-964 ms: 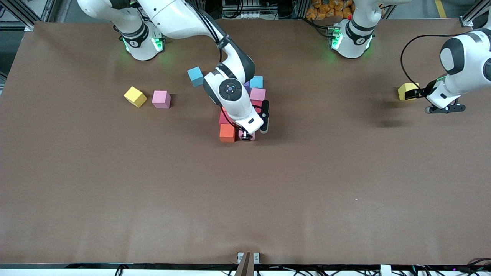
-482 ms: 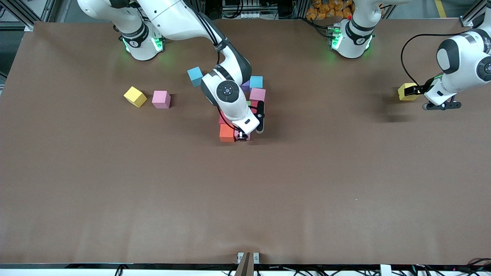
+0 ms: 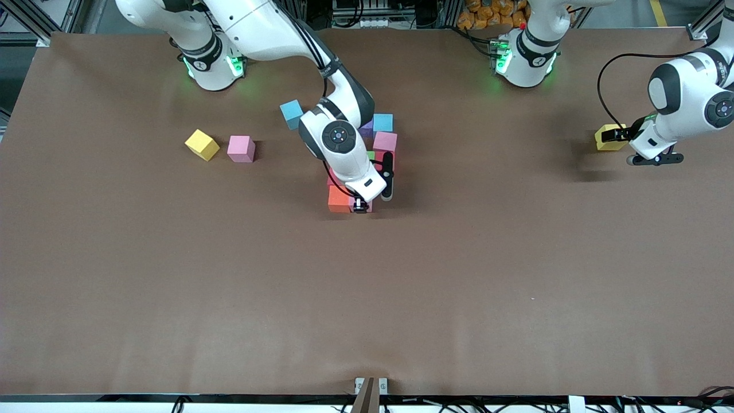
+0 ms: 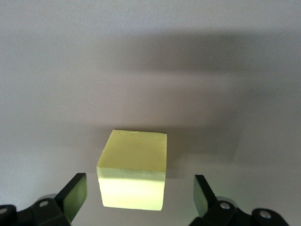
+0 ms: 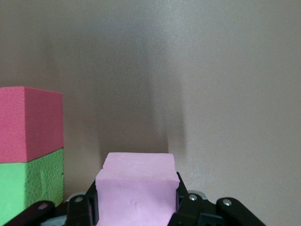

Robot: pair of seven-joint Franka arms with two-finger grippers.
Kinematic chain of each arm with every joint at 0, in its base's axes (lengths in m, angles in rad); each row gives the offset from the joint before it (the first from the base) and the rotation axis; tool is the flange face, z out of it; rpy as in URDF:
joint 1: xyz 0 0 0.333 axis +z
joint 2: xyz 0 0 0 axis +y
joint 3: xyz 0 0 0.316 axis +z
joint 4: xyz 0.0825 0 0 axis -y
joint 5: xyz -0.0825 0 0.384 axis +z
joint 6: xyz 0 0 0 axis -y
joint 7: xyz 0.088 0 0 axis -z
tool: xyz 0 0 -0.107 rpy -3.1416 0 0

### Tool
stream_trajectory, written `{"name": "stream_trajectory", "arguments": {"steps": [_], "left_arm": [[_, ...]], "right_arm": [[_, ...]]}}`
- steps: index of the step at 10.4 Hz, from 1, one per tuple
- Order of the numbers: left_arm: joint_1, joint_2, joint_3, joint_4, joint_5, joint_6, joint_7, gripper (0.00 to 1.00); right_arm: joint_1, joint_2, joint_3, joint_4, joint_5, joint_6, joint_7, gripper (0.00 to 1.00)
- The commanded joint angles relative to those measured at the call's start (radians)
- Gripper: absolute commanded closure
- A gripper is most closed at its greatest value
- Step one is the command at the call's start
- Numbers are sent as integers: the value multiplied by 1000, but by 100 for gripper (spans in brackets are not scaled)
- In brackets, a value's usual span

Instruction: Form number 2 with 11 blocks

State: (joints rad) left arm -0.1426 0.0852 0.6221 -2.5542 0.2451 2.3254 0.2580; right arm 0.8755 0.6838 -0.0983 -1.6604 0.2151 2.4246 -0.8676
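My right gripper (image 3: 359, 205) is shut on a pink block (image 5: 136, 176) and holds it low beside the orange block (image 3: 338, 199), at the end of the block cluster nearest the front camera. Red (image 5: 28, 122) and green (image 5: 28, 188) blocks stand close beside it. The right arm hides much of the partly built number 2 (image 3: 383, 133); light blue (image 3: 383, 122), pink (image 3: 385, 141) and purple (image 3: 367, 129) cubes show. My left gripper (image 3: 615, 136) is open at the left arm's end of the table. Its fingers (image 4: 75, 197) stand either side of a yellow block (image 4: 134, 165) without touching it.
Three loose cubes lie toward the right arm's end: a blue one (image 3: 292, 113), a yellow one (image 3: 202, 144) and a pink one (image 3: 241, 148). Both arm bases stand along the table edge farthest from the front camera. A small bracket (image 3: 370, 385) sits at the nearest edge.
The left gripper has drawn in around the yellow block, still open. The right gripper has slid the pink block slightly closer to the orange block.
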Motion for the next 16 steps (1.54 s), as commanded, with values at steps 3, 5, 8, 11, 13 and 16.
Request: {"name": "stream_trajectory", "arguments": {"steps": [3, 5, 8, 11, 13, 16], "left_arm": [[8, 42, 34, -5, 22, 35, 70, 0], [9, 68, 36, -5, 22, 35, 85, 0], [9, 102, 42, -3, 20, 37, 87, 0], [8, 129, 41, 0, 13, 42, 87, 14], [8, 139, 41, 8, 10, 52, 87, 34], [-14, 127, 31, 63, -41, 29, 96, 36]], "right_arm": [[-7, -29, 0, -39, -14, 20, -11, 100], [-9, -27, -3, -45, -29, 31, -11, 100], [-9, -27, -3, -53, -33, 39, -11, 100], [-7, -26, -3, -81, -33, 79, -11, 100], [-6, -26, -3, -81, -33, 79, -11, 100], [-7, -26, -3, -79, -33, 77, 1, 74]]}}
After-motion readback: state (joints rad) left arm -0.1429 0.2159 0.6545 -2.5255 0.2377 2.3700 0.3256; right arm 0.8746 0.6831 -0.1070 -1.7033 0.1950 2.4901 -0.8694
